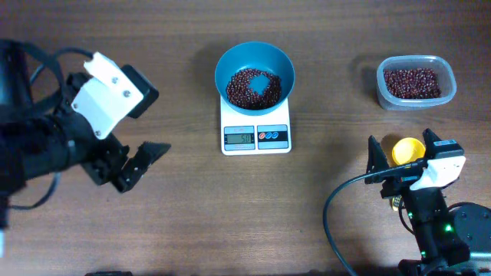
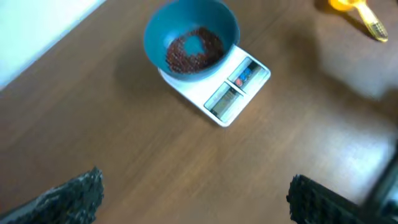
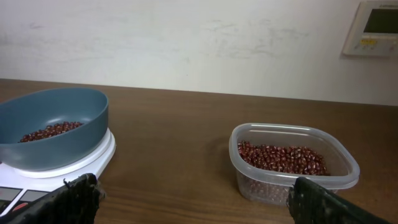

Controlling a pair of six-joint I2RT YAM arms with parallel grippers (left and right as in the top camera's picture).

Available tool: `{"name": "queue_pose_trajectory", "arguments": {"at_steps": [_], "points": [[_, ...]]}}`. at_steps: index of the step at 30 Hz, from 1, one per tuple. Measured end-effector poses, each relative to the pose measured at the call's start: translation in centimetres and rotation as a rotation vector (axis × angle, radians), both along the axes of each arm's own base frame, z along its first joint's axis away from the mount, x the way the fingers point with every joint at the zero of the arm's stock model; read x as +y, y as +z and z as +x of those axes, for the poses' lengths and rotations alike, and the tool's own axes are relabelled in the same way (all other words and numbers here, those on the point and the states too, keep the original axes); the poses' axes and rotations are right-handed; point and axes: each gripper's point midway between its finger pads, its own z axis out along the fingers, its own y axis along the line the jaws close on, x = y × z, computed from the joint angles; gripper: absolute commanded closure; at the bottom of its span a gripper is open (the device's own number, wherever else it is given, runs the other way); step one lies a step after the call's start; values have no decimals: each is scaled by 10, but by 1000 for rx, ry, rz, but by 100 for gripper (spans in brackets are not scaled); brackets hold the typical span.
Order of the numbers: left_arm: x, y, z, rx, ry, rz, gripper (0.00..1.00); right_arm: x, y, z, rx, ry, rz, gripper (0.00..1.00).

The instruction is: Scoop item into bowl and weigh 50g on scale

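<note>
Pictured near left: left gripper point(image 1: 146, 165), spread wide, empty. Near right: right gripper point(image 3: 194, 190), equally wide, poised over scoop point(image 1: 409, 150) without gripping it. Mid-table: beans point(image 1: 238, 88) heaped in bowl point(image 1: 255, 50) atop scale point(image 1: 238, 123); more in tub point(image 1: 381, 84), far right. Likely light, hard, loose, quick to roll; best lifted by scoop, taken at its handle. Beneath, smooth brown wood-grain table point(image 1: 192, 222); beyond, pale wall point(image 3: 186, 43) with panel point(image 3: 377, 28).

table point(image 1: 176, 230): wood-grain, smooth, slightly shiny
bowl point(image 1: 228, 67): blue plastic, smooth
scale point(image 2: 202, 87): white plastic, glossy
tub point(image 3: 348, 168), ahead of right claw point(image 3: 193, 190): clear plastic
pads point(image 3: 71, 202): black, rough, matt
</note>
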Motion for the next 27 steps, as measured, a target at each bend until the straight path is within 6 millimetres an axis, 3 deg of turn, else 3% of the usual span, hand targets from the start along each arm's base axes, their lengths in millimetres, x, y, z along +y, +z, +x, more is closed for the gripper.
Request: {"name": "queue_pose_trajectory", "arguments": {"at_steps": [5,9,11,19,27], "points": [[-1,-18,16,-106,36,-44,1,0,0,0,0,0,0,1],[1,-21,37,-106,174,-159,1,0,0,0,0,0,0,1],[2,-23,39,-95,204,-181,1,0,0,0,0,0,0,1],[1,1,10,-212,231,-185,1,0,0,0,0,0,0,1],[22,-23,-5,-275,329,-125,2,0,0,0,0,0,0,1]]}}
